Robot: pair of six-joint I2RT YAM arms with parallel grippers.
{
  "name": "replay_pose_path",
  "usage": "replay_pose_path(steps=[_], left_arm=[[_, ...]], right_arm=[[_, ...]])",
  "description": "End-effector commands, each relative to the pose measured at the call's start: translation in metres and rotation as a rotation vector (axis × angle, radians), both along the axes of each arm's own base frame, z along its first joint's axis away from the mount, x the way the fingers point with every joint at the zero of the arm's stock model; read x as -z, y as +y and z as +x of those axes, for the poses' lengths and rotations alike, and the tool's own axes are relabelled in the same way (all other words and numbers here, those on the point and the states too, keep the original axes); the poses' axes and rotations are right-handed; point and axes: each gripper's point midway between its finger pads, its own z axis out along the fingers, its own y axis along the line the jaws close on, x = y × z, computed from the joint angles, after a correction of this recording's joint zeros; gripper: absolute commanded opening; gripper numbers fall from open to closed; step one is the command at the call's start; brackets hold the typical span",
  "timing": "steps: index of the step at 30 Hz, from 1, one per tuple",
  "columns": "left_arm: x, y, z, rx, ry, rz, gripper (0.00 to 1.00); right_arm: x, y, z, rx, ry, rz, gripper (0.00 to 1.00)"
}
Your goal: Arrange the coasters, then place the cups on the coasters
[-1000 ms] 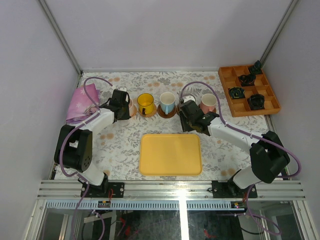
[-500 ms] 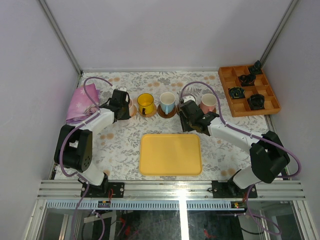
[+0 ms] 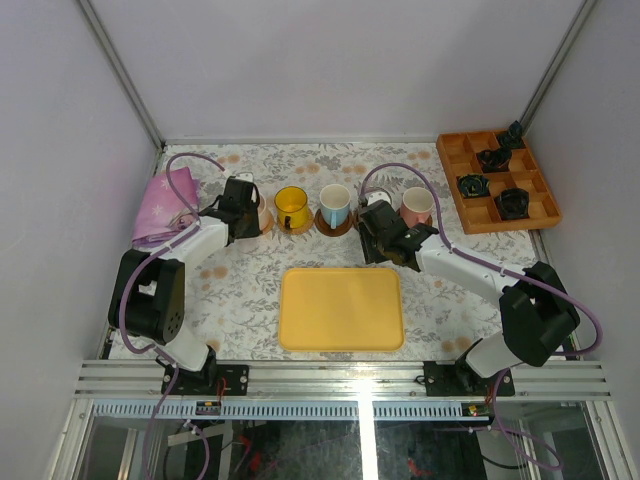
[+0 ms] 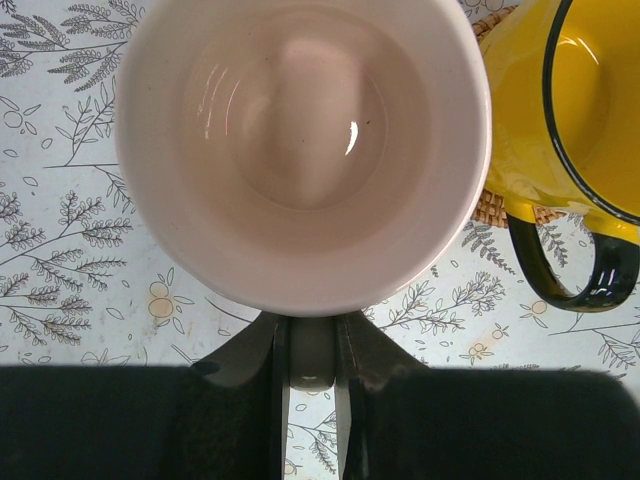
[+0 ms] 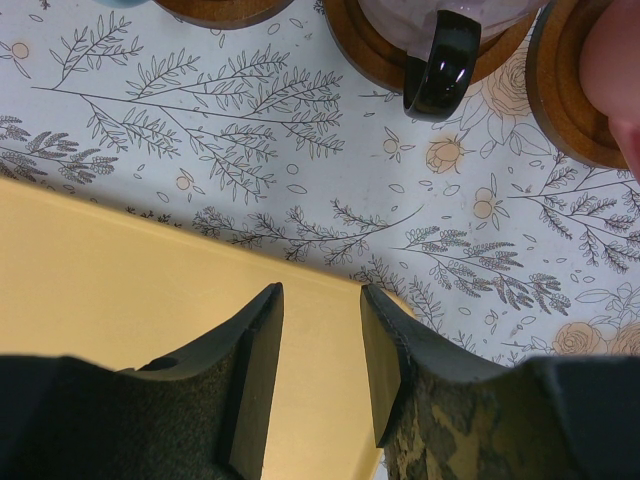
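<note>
**Seating the pale pink cup at the left end of the row.**
The left jaws are nearly closed, pinching the handle of the pale pink cup [image 4: 300,150], which is upright just beside the yellow cup [image 4: 590,90] on its woven coaster [image 4: 492,208]. The pink cup hides whatever lies beneath it. Advised: keep it level, centre it, release only once seated, then retreat along the handle. The right jaws stand half open and empty over the yellow tray [image 5: 100,290].

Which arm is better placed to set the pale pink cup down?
Left. The left end effector grips the pale pink cup by the handle, beside the yellow cup. The right end effector hangs open and empty over the yellow tray.
</note>
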Motion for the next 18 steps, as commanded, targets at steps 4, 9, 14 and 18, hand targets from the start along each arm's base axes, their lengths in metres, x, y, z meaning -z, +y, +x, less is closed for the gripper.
replay_pose_path(steps=[4, 9, 14, 18], left_arm=[[-0.025, -0.001, 0.035, -0.034, -0.141, -0.023, 0.0], [-0.019, -0.001, 0.035, -0.035, -0.133, -0.025, 0.0], [-0.017, -0.001, 0.036, -0.036, -0.132, -0.026, 0.0], [-0.017, -0.001, 0.035, -0.04, -0.123, -0.021, 0.0]], right_arm=[[-0.012, 0.006, 0.01, 0.008, -0.033, 0.033, 0.44], [-0.011, 0.006, 0.01, 0.006, -0.03, 0.031, 0.44], [-0.011, 0.006, 0.01, 0.005, -0.031, 0.03, 0.44], [-0.011, 0.006, 0.01, 0.006, -0.03, 0.029, 0.44]])
